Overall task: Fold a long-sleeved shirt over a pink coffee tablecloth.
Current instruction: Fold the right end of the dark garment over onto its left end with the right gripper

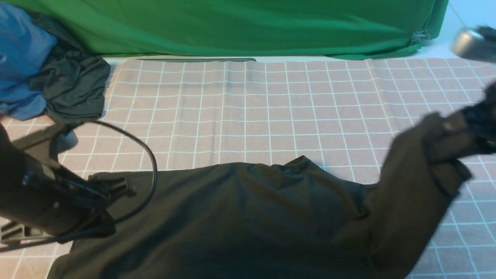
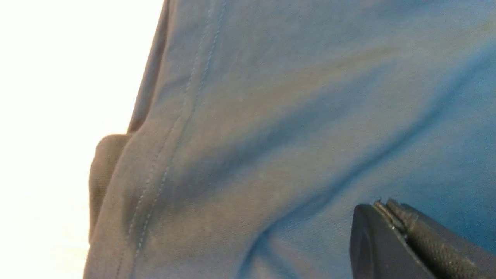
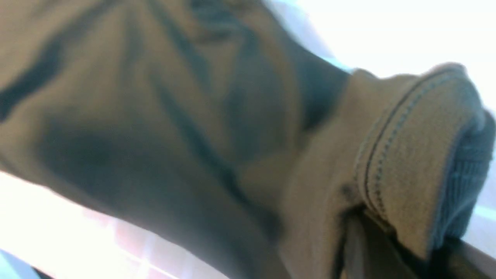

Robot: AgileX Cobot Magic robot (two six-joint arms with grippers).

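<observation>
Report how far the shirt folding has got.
Done: the long-sleeved shirt lies on the pink tablecloth, its body mostly down. In hand: the right arm's fingers hold one cuff raised; the left arm's fingers are shut at the opposite edge. Left: no finished fold shows yet.

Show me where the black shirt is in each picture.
Front view: the shirt covers the lower half, one sleeve lifted on the right.
Left wrist view: the shirt fills nearly everything, a stitched seam showing.
Right wrist view: the shirt fills most of it, ribbed cuff included.
Shared landmark: the pink gridded tablecloth, in the front and right wrist views; the left wrist background is washed out.
</observation>
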